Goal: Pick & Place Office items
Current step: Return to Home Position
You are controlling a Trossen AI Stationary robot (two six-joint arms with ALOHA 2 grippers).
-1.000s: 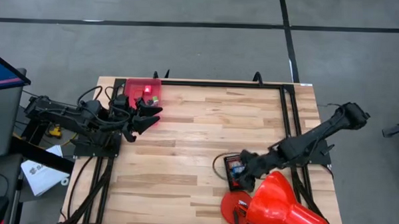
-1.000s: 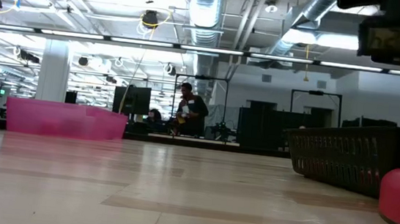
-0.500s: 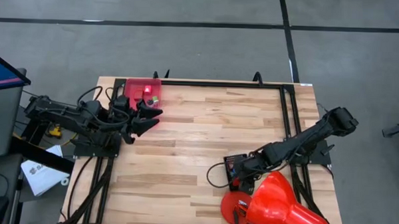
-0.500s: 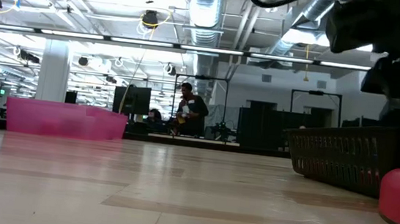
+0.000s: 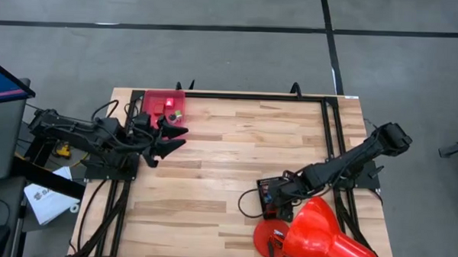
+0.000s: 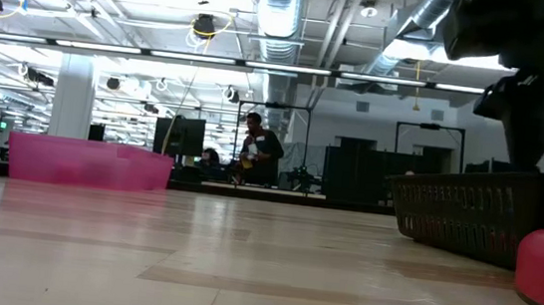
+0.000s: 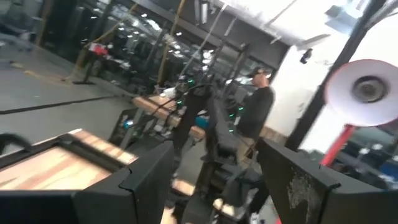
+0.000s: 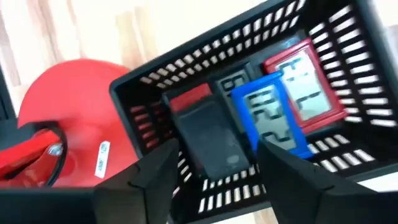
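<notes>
Right wrist view puts my right hand [image 8: 217, 152] just above the black basket [image 8: 155, 81], fingers half open with nothing between them. The office items I can make out lie inside it: a red timer [image 8: 303, 81], a blue timer [image 8: 267, 115] and a black timer [image 8: 208, 134], packed side by side, all flat plastic slabs with pale glossy screens. The basket is slatted hard plastic with thin ribs that could catch a fingertip, so I judge the way home should begin with a straight lift clear of the rim before any swing back. The smooth, rounded red desk lamp sits just beside the basket, so I would pull away from it, not across it. From above, my left hand [image 5: 168, 134] waits with its fingers parted beside the translucent pink bin [image 5: 163, 102] at the far corner of the planked wooden surface [image 5: 228, 159].
</notes>
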